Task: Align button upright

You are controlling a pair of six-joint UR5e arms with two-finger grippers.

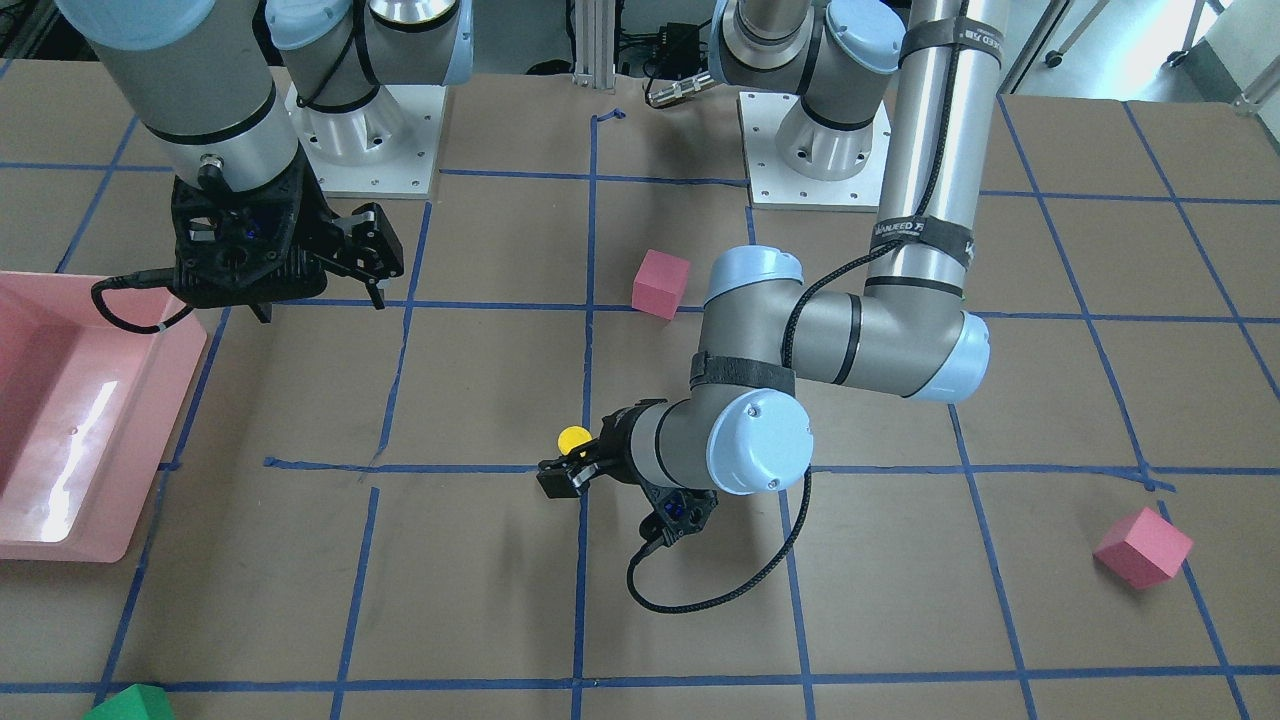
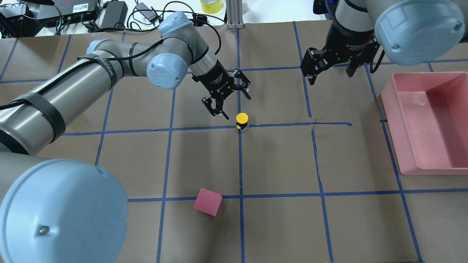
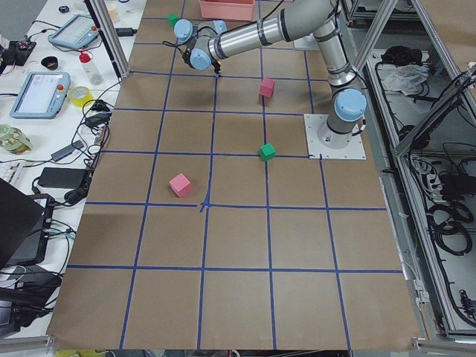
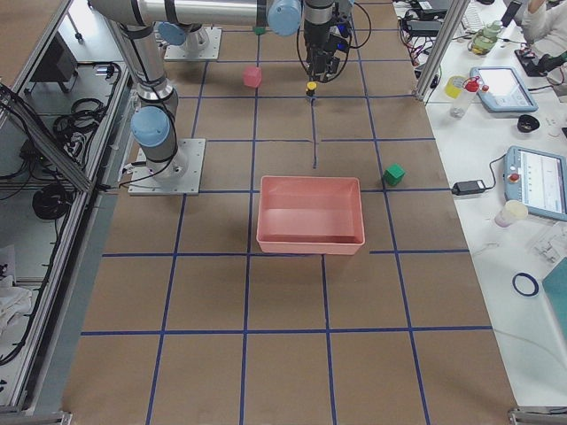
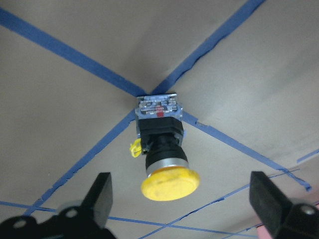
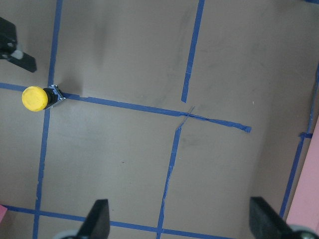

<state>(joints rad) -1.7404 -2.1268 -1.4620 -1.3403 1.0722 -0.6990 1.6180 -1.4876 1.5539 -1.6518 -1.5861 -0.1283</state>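
The button (image 2: 242, 120) stands upright on its silvery base at a crossing of blue tape lines, yellow cap on top. It also shows in the front view (image 1: 573, 438), the left wrist view (image 5: 162, 149) and the right wrist view (image 6: 37, 98). My left gripper (image 2: 237, 107) is open and empty, just behind and above the button, not touching it. In the left wrist view its fingers (image 5: 102, 194) stand wide on either side of the cap. My right gripper (image 2: 316, 75) is open and empty, hovering far to the right near the pink bin.
A pink bin (image 2: 402, 109) sits at the table's right side. One pink cube (image 2: 207, 201) lies near the robot's base, another (image 1: 1143, 547) on the far left side. A green cube (image 1: 130, 703) lies at the far edge.
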